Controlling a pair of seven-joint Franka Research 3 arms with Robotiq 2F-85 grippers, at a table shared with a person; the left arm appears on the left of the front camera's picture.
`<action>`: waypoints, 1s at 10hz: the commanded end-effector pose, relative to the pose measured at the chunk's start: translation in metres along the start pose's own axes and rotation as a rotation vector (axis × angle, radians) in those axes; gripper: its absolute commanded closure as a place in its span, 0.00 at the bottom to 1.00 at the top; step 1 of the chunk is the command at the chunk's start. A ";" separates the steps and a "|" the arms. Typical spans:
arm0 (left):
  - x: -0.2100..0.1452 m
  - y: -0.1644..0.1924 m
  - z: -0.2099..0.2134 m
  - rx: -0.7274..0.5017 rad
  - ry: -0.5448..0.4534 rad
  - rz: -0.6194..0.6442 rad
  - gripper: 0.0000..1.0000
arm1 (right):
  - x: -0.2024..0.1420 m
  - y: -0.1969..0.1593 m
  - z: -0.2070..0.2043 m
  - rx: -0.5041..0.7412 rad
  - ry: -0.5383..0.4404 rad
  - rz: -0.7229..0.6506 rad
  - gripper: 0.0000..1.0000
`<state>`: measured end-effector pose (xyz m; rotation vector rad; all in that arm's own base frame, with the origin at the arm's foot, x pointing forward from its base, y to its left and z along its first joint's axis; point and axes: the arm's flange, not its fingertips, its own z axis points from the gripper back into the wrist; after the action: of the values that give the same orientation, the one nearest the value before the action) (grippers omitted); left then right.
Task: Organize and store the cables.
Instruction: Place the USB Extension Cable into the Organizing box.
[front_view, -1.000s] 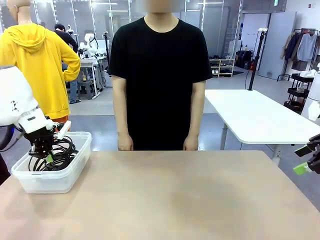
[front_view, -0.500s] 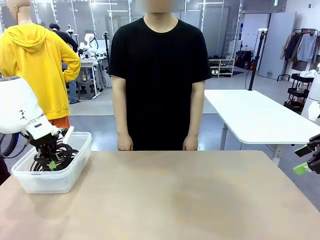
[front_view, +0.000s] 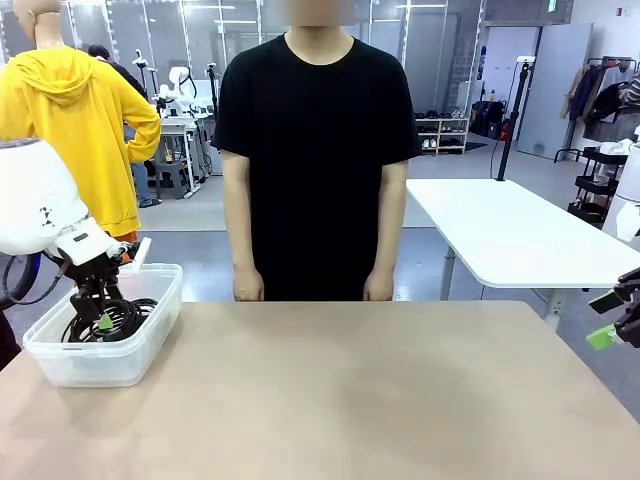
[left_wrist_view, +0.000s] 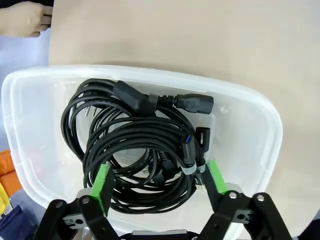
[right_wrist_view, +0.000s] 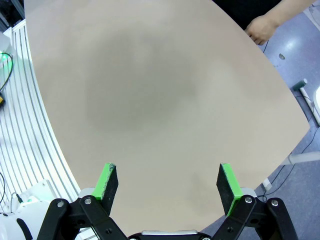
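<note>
Several coiled black cables (left_wrist_view: 140, 150) lie piled inside a clear plastic bin (left_wrist_view: 250, 145), with plugs showing on top. In the front view the cables (front_view: 120, 318) fill the bin (front_view: 110, 360) at the table's left edge. My left gripper (front_view: 98, 318) hangs just over the pile, open, its green pads (left_wrist_view: 102, 182) on either side of the coils with nothing pinched between them. My right gripper (front_view: 612, 320) stays open off the table's right edge; the right wrist view shows its jaws (right_wrist_view: 167, 182) wide apart above bare tabletop.
A person in a black shirt stands at the far side, hands (front_view: 250, 287) hanging by the table's edge. The tan tabletop (front_view: 360, 390) stretches from the bin to the right edge. A white table (front_view: 510, 235) stands behind on the right.
My left gripper has opened and let go of a cable coil into the bin, then risen slightly. The right arm has stayed still.
</note>
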<state>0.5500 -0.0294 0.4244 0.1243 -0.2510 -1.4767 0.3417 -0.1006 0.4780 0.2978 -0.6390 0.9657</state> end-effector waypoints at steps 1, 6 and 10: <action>0.001 -0.002 0.007 -0.025 0.044 0.050 0.00 | 0.001 0.000 0.000 0.006 -0.009 -0.007 0.00; 0.001 -0.001 0.003 -0.004 0.021 0.043 0.00 | 0.001 0.000 0.000 0.006 -0.009 -0.007 0.00; 0.001 -0.001 0.003 -0.004 0.021 0.043 0.00 | 0.001 0.000 0.000 0.006 -0.009 -0.007 0.00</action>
<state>0.5462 -0.0346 0.4271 0.1355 -0.2208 -1.4174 0.3417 -0.1006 0.4780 0.2978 -0.6390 0.9657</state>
